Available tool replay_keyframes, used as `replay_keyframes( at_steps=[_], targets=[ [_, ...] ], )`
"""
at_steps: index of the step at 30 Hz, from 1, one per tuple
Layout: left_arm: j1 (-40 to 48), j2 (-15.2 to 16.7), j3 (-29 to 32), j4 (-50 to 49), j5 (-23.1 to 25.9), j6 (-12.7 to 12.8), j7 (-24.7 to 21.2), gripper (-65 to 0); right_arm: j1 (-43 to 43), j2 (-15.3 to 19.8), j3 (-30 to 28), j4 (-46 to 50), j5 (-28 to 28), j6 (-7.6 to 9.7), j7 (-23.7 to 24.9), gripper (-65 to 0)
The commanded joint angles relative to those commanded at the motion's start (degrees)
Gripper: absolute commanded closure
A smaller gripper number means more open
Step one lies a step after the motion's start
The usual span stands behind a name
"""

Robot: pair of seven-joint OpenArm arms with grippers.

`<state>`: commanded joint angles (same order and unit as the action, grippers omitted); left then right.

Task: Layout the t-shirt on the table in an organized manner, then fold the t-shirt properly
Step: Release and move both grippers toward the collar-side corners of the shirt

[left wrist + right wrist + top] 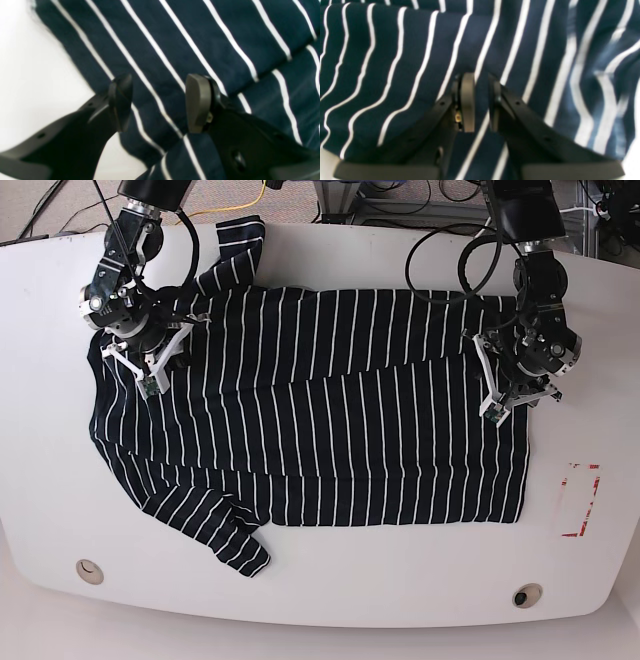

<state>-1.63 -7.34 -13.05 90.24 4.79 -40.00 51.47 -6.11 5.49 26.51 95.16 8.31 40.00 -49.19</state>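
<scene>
The t-shirt, dark with thin white stripes, lies spread across the table. One sleeve points toward the front left and the other toward the back left. My left gripper is open over the shirt's edge, with striped cloth showing between its fingers and bare white table beside one finger. In the base view this left gripper stands at the shirt's right side. My right gripper has only a narrow gap, with a pinch of striped fabric in it. The base view shows the right gripper at the shirt's upper left.
A small red rectangular outline marks the table at the right, beside the shirt's hem. Two round holes sit near the front edge. Cables run on the floor behind the table's back edge.
</scene>
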Motion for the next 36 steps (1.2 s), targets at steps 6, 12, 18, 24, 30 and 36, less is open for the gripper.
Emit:
replay_keyframes(
  at_steps=[6,12,18,24,30,36],
  targets=[
    [-1.93,-0.35,0.09,-7.74,0.26,0.00,-6.07,-31.4,2.20,0.62,-0.09,-7.74,-0.18,0.00,4.57,-8.9],
    [-6.24,-2.64,0.09,-16.70,0.18,0.00,-8.18,-31.4,6.07,2.73,-0.09,-14.77,-0.09,0.00,5.89,-8.9],
    [-9.49,-4.66,0.09,-20.48,0.00,0.00,-10.46,-31.2,10.90,4.66,-0.18,-21.10,-0.26,0.00,8.53,-8.9],
    [-11.08,-5.01,0.44,-22.86,0.26,0.00,-14.33,-31.7,15.38,6.95,-0.35,-27.87,-0.26,0.00,11.60,-9.4],
    [-15.21,-6.33,0.35,-27.78,0.09,0.00,-14.59,-31.7,17.85,7.30,-0.35,-28.40,-0.18,0.00,11.69,-9.7],
    [-17.05,-6.42,0.35,-28.22,0.00,0.00,-14.59,-31.7,16.88,6.77,-0.26,-17.58,-0.09,0.00,4.84,-23.5]
  ],
)
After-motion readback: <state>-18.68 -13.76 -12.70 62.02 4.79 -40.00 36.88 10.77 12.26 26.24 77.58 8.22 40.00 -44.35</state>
